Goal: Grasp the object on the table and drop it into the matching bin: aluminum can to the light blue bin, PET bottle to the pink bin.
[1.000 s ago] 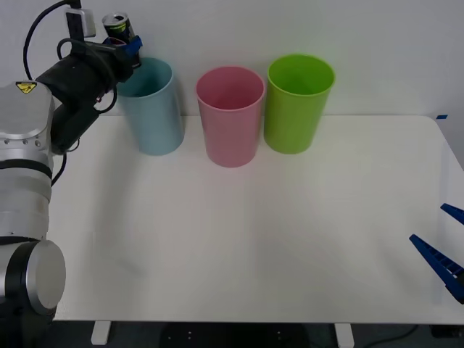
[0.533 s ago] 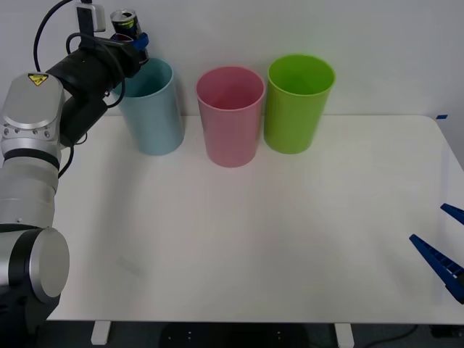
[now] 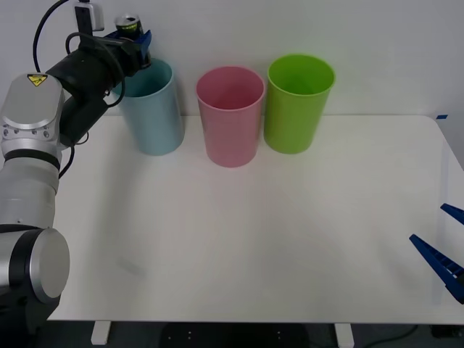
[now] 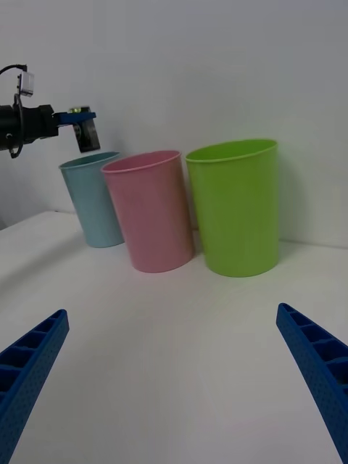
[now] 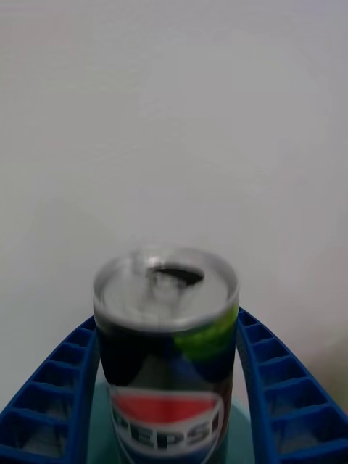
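A: Where is the can [image 3: 131,30] seen?

B: At the upper left of the front view, being released from between the left gripper's [image 3: 135,42] 2 fingers, above the blue bin's [image 3: 154,116] rim.

A: And the right gripper [image 3: 444,255]?

B: It is parked at the lower right over the table [image 3: 290,239], fingers spread wide, nothing held.

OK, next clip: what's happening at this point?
The left gripper opens to release the aluminum can from between its blue fingers, raised over the near-left rim of the light blue bin; the can is just coming free. The pink bin and a green bin stand beside it on the table. The right gripper waits open at the table's right edge.
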`<state>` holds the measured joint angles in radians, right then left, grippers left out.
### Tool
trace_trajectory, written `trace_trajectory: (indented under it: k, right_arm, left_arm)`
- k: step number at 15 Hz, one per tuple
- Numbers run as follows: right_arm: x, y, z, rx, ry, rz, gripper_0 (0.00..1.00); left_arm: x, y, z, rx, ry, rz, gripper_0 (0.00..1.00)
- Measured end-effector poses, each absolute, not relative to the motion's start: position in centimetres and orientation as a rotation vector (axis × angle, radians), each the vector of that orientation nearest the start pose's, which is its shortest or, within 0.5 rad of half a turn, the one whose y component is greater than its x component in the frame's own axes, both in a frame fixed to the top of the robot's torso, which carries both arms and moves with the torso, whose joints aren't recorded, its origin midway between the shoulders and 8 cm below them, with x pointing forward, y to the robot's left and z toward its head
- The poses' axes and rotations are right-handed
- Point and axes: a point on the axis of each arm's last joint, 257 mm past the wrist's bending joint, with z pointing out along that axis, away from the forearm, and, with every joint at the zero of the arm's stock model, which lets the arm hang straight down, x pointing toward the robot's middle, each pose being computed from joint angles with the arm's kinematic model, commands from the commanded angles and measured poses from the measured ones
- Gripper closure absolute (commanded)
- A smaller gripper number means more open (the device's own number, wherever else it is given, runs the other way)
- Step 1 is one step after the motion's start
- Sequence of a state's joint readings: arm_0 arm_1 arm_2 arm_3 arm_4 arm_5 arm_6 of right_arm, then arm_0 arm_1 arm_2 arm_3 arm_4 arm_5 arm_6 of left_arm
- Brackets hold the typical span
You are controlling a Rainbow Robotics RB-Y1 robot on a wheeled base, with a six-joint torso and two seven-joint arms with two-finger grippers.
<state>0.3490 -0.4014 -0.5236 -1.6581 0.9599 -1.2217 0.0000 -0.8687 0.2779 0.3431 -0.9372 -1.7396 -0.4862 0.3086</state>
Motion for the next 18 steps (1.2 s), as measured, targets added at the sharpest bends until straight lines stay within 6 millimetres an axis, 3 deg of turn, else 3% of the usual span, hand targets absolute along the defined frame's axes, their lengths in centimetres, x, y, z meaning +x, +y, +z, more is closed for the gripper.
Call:
trace_trajectory:
  k: [9, 18]
  right_arm:
    - [34.2, -33.0, -16.9, -0.465, 1.441, 0.567, 0.0]
    - [34.2, -33.0, -16.9, -0.465, 1.441, 0.567, 0.0]
  left_arm:
    - [71.0, 23.3, -1.3, 0.211, 1.421, -0.347, 0.0]
    - [64.9, 27.2, -3.3, 0.221, 1.378, -0.431, 0.0]
